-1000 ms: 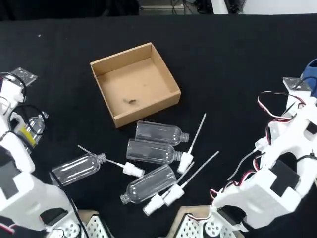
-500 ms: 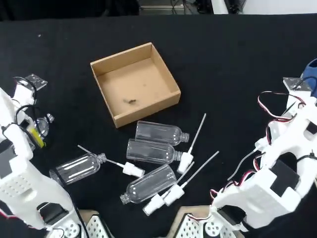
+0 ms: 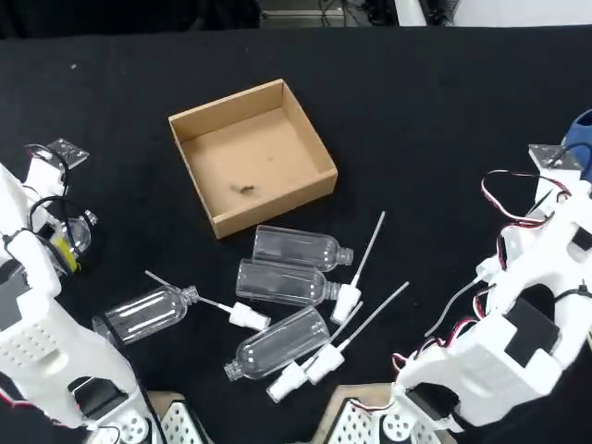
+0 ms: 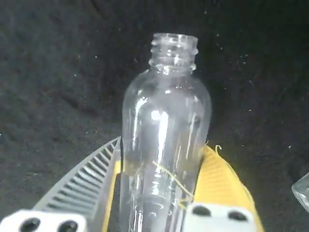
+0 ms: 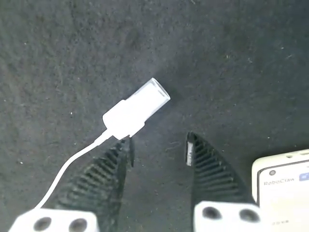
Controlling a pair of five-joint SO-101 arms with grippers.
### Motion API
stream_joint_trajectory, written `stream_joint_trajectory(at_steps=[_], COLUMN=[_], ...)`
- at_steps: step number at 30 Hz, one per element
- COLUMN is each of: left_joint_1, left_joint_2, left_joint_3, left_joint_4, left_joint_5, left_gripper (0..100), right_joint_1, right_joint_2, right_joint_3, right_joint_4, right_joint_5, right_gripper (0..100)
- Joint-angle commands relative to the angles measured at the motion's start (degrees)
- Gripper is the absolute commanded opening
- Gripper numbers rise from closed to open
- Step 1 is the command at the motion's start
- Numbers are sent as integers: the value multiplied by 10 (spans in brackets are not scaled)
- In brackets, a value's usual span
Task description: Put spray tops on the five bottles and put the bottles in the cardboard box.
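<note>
My left gripper [image 4: 159, 162] is shut on a clear, capless bottle [image 4: 164, 121], its threaded neck pointing away from the wrist. From above, that bottle [image 3: 78, 232] is at the table's left side. Another bottle [image 3: 143, 314] lies nearby, and three more [image 3: 282, 282] lie together in front of the open cardboard box [image 3: 277, 205]. White spray tops [image 3: 248, 317] with long tubes lie among them. My right gripper [image 5: 157, 144] stands open just above the cloth. A loose spray top [image 5: 135, 112] lies right past one fingertip, its tube trailing beside that finger.
A black cloth covers the table. A white phone [image 5: 282, 188] lies close beside my right gripper. The right arm [image 3: 518, 314] and its red and white wires stand along the right edge, with a blue object [image 3: 583, 125] behind.
My left arm has come down a little, and its gripper has closed on the bottle. The right arm and the loose bottles have not moved.
</note>
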Motion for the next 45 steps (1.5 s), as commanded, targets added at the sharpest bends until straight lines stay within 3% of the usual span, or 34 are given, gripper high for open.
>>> stream_joint_trajectory(at_steps=[1,10,19,31,37,45], left_joint_1=[-20,-38,-27,51,153,234], left_joint_2=[-58,-216,-428,-616,-722,-834], left_joint_3=[-30,4,170,282,321,466], left_joint_4=[-4,-4,-10,-9,-27,-171], left_joint_5=[29,119,156,462,570,678], left_gripper=[30,30,30,30,30,30], right_joint_1=[6,-15,-55,-203,-156,-40], right_joint_2=[-7,-7,-45,-313,-335,-285], right_joint_3=[-45,-153,-167,12,81,90], right_joint_4=[11,142,172,148,72,-24], right_joint_5=[-1,-1,-29,-70,39,105], right_gripper=[159,159,159,156,155,155])
